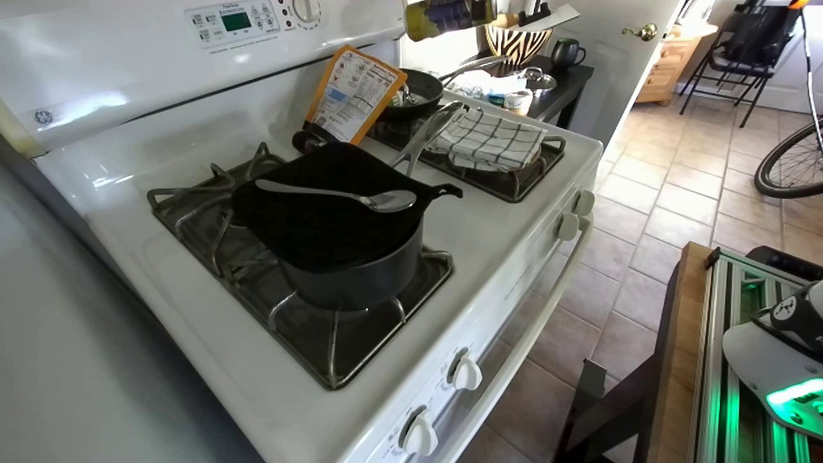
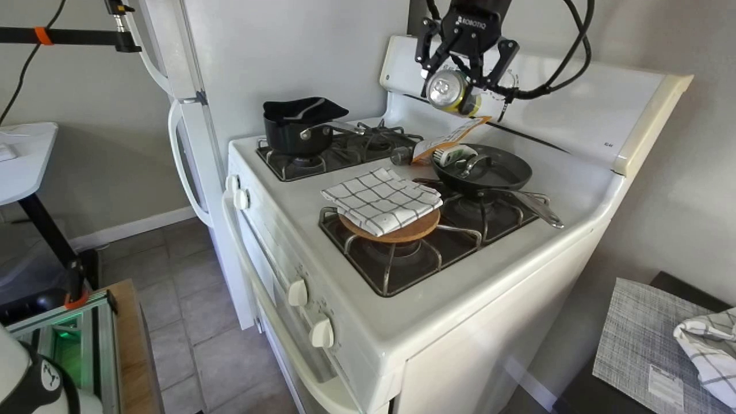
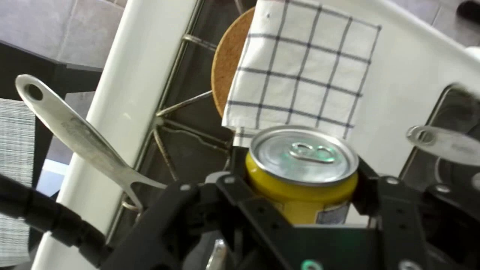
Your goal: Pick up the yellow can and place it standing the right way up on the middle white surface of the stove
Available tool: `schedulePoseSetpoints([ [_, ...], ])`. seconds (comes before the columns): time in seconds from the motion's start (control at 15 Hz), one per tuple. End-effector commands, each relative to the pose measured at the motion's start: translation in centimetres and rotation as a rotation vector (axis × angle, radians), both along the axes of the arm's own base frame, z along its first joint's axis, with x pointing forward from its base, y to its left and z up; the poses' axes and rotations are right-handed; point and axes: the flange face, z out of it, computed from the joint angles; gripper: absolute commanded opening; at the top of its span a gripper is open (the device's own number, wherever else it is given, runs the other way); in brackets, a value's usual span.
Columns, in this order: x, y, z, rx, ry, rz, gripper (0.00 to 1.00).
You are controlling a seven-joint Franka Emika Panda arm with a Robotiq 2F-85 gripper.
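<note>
you are holding the yellow can (image 3: 302, 176) between the fingers of the pincer (image 2: 448, 96), which are pressing on it from both sides, and in both exterior views it is hanging high over the stove (image 1: 209, 312). the can is not standing straight in your grip: in an exterior view it is lying nearly on its side, with one silver end facing outward, while in the wrist view its tabbed top is showing between the fingers. the middle white surface (image 3: 397, 108) is waiting lower than the pincer, and in the wrist view it is running to the pincer's right, past the checked cloth (image 3: 303, 71). i am judging that you are in the carrying step, and the turning and lowering are remaining. for doing it well, you should be travelling high, because in an exterior view the pan (image 2: 507, 171) and the orange pouch (image 2: 450, 140) are lying below the pincer, and on its right the pot's handle (image 3: 444, 145) is reaching near the target. above the bare strip, you should be turning the wrist until the tabbed top is facing upward, then be lowering slowly, and be loosening the fingers only when the whole base is resting flat; otherwise it may be tipping.
</note>
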Motion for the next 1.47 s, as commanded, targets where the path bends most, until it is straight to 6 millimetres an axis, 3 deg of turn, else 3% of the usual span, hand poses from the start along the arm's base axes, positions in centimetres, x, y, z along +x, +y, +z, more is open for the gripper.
schedulePoseSetpoints([
  [0.0, -1.3, 4.2, 2.9, 0.037, 0.076, 0.181, 0.38],
  [0.07, -1.6, 5.4, 3.4, 0.049, 0.107, 0.230, 0.38],
  [0.33, -1.6, 10.0, 2.0, 0.078, 0.287, 0.362, 0.38],
  [0.47, -0.3, 9.9, 1.3, 0.057, 0.277, 0.336, 0.38],
  [0.53, -1.7, 10.5, 1.4, 0.063, 0.272, 0.339, 0.63],
  [0.67, -0.6, 10.6, 0.4, 0.062, 0.274, 0.340, 0.63],
  [0.73, -0.2, 10.4, 0.0, 0.063, 0.274, 0.337, 0.38],
  [0.93, 0.7, 11.4, -1.6, 0.009, 0.347, 0.383, 0.38],
  [1.27, 0.2, 16.1, -2.2, -0.253, 0.487, 0.406, 0.38],
  [1.4, 0.4, 16.9, -3.9, -0.378, 0.495, 0.417, 0.38],
])
